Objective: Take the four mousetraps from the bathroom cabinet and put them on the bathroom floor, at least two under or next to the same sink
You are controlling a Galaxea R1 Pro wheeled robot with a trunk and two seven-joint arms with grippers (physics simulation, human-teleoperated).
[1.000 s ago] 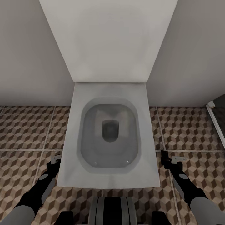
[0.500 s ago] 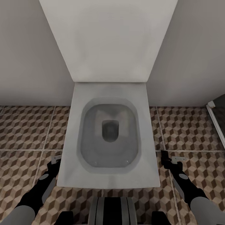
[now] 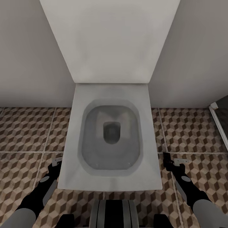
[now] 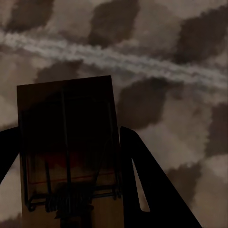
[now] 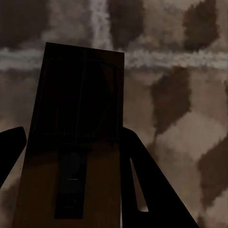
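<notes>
Head view is looking straight down at a white toilet (image 3: 110,139) with its lid up against the pale wall (image 3: 28,53), and the bathroom floor (image 3: 25,133) with that brown/beige cube tile pattern runs on both sides of it. Left claw (image 3: 55,162) sits low just beside the toilet's left edge, right claw (image 3: 173,161) is a bit off the right edge, both arms angled in from the bottom corners. From up here the claws are too small to tell what's in them, but the wrist cams sort that out. Left wrist cam: a mousetrap (image 4: 66,147) is clenched between the dark fingers (image 4: 152,190), tan board with black wire and a reddish patch, hanging over the tiles and a grout line. Right wrist cam: same deal, a second mousetrap (image 5: 76,137) pinched between the fingers (image 5: 147,190), pretty dark in shadow, above a spot where grout lines cross.
</notes>
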